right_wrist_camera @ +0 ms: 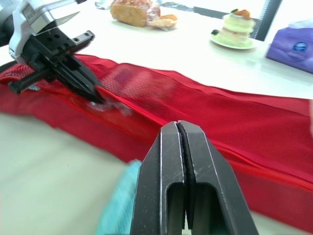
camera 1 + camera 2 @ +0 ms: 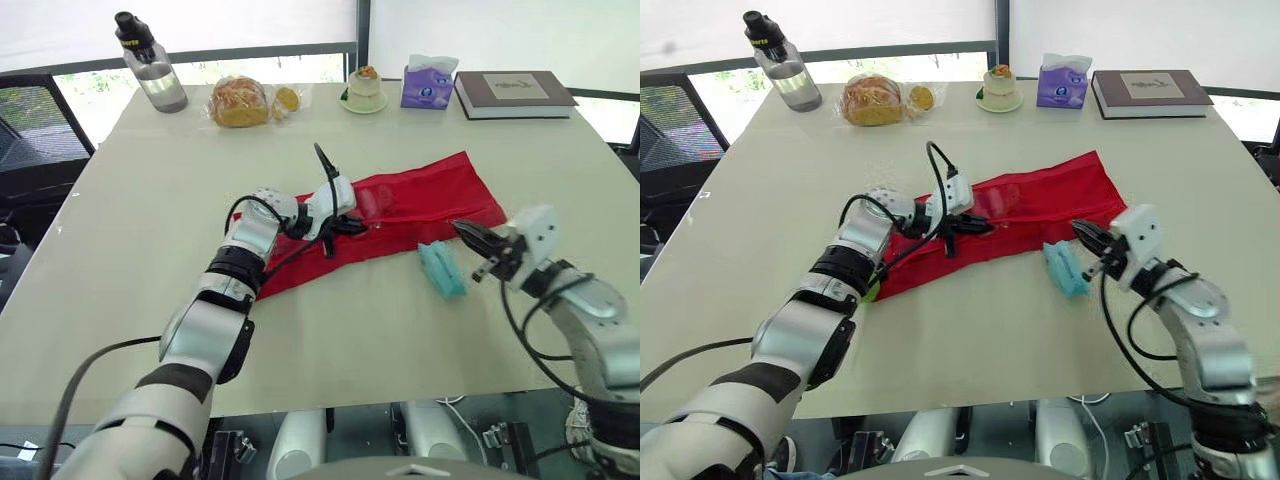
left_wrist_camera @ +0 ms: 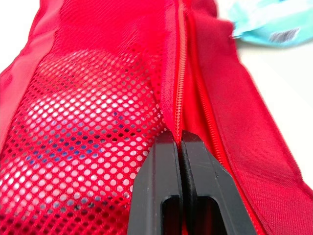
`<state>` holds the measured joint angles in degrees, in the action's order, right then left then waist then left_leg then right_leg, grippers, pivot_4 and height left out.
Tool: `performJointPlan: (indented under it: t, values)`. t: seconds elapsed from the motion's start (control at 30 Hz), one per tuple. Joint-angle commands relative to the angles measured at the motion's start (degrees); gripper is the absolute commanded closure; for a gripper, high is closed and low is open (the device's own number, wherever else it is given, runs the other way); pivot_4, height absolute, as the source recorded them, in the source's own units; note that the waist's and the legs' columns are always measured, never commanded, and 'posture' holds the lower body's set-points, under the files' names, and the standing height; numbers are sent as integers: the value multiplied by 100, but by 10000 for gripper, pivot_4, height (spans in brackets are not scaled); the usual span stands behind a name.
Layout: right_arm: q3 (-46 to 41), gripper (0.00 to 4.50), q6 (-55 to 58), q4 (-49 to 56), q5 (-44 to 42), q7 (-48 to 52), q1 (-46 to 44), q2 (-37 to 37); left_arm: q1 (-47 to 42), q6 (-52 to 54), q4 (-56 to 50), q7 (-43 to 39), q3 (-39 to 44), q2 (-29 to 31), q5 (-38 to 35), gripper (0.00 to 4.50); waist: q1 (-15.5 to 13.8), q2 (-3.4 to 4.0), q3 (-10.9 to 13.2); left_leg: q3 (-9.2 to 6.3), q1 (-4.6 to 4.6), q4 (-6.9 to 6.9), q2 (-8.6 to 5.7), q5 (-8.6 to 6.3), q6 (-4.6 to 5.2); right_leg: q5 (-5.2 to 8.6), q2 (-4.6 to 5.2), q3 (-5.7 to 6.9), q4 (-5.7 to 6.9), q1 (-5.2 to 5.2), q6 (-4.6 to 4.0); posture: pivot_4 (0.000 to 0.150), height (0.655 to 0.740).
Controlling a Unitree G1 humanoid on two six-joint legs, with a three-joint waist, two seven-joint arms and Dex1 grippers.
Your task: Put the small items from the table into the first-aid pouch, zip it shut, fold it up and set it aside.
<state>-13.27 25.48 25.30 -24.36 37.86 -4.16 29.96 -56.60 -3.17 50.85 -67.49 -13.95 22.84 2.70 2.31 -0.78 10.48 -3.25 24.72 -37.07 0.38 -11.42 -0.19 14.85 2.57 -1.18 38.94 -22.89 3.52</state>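
Near right on table (image 2: 150,200): teal packet (image 2: 442,268), flat, outside and just beside near edge of first-aid pouch (image 2: 430,195).

Centre: red pouch unfolded, spread flat from near left to far right. Mesh compartment (image 3: 98,122) with pale item inside, kind not discernible. Zipper (image 3: 183,73) along the mesh edge.

Far edge, left to right: water bottle (image 2: 150,65) part full, bagged bread (image 2: 240,102), small cake on plate (image 2: 364,90), tissue pack (image 2: 428,85), book (image 2: 512,92).

Right gripper (image 1: 180,126): clenched, nothing between fingers, held low just right of packet, forearm angled in from near right.

Left gripper (image 3: 179,139): clamped on pouch fabric at zipper line, arm extended forward over pouch's left half.
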Motion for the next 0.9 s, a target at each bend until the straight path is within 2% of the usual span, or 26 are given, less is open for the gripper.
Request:
performJointPlan:
  t: [0.03,0.07,0.17,0.4,0.6,0.8,0.9]
  values:
    - [-720,44817,211,537,-695,174,294,250,-122,-203,147,-93,129,348,58,45000,3,0,0,-1,-1,0,2,0,0,0,-1,1,0,0,0,1500,7400]
    - [-825,44817,248,598,-807,196,372,313,-119,-230,179,-100,139,398,57,45000,7,0,0,0,-2,2,3,0,0,0,-2,0,0,0,0,1500,7400]
    - [-1372,36213,411,882,-1320,289,683,527,-45,-275,256,-88,208,639,68,45000,-5,0,0,1,-1,1,3,0,0,0,-2,0,0,0,0,1500,7400]
    - [-2396,859,745,1338,-2478,601,1472,966,99,-304,354,-155,296,1061,41,45000,-8,-1,0,2,-1,2,4,0,0,1,-1,-1,-2,1,0,1500,7400]
    - [-2909,180,889,1487,-3152,934,2035,1331,-63,-269,561,-201,399,1276,54,45000,-12,-2,0,4,-2,0,5,0,0,1,-1,-1,-2,3,1,1500,7400]
    - [-2906,180,952,1692,-3459,756,2104,1515,-185,-221,629,-325,454,1325,-10,45000,-23,-4,0,4,0,-1,6,-1,0,2,-1,-1,-3,4,2,1500,7400]
    - [-2882,0,956,1723,-3494,666,2110,1567,-249,-48,526,-527,567,1291,-185,35366,-37,-5,0,4,2,-2,5,0,0,2,-1,0,-4,4,2,1500,7400]
